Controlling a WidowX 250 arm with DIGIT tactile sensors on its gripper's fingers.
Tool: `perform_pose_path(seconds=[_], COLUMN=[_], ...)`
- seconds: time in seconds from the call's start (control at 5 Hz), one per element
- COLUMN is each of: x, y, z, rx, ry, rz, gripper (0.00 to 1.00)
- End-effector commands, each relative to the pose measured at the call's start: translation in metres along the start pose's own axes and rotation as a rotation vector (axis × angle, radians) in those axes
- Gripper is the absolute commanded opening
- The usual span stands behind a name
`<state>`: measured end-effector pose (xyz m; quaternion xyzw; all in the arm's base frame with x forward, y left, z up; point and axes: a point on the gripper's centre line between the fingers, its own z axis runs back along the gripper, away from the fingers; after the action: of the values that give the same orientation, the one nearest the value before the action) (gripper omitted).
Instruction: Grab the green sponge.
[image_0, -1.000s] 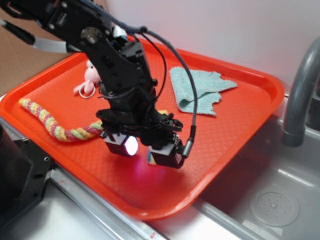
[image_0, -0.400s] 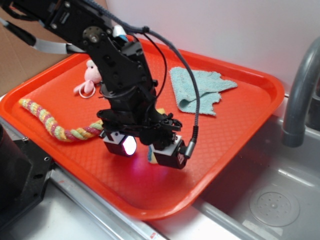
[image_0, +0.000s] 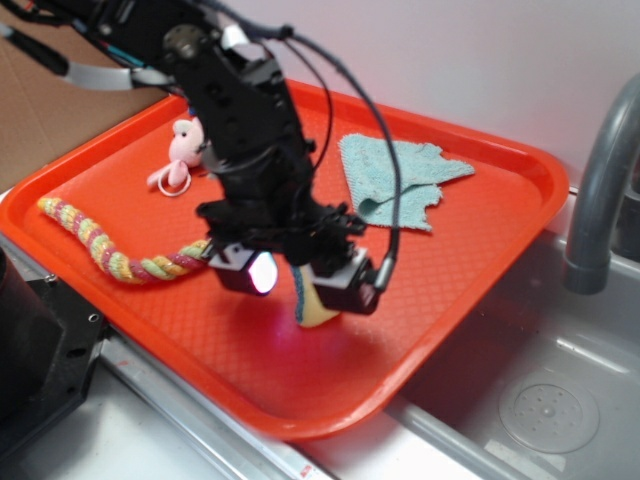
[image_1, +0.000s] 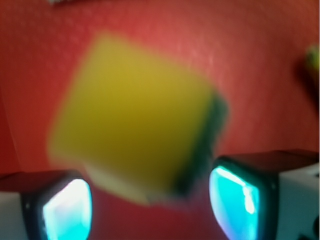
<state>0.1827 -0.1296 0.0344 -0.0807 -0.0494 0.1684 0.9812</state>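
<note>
Green sponge (image_0: 312, 303) pinched between the gripper (image_0: 300, 283) pads, hanging above the near part of the orange tray (image_0: 480, 270), blurred yellow block (image_1: 135, 120) in the wrist view

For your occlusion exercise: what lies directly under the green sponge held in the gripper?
Under the green sponge, gripped by the gripper, only the bare orange tray floor shows. The sponge's top edge is hidden behind the fingers.
</note>
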Motion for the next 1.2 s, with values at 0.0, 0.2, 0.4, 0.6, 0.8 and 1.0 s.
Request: perform_pose_path(seconds=[0.0, 0.2, 0.4, 0.6, 0.8, 1.0], x=[0.037, 0.036, 0.031, 0.039, 0.048, 0.059], y=[-0.02, -0.018, -0.007, 0.015, 0.056, 0.093], z=[-0.008, -0.009, 0.011, 0.041, 0.074, 0.108], rx=[-0.024, -0.017, -0.057, -0.116, -0.012, 0.141], ry=[-0.058, -0.028, 0.0, 0.088, 0.073, 0.016], rz=[-0.009, -0.021, -0.051, -0.054, -0.077, -0.101], gripper=[1.0, 0.0, 0.0, 0.0, 0.0, 0.0])
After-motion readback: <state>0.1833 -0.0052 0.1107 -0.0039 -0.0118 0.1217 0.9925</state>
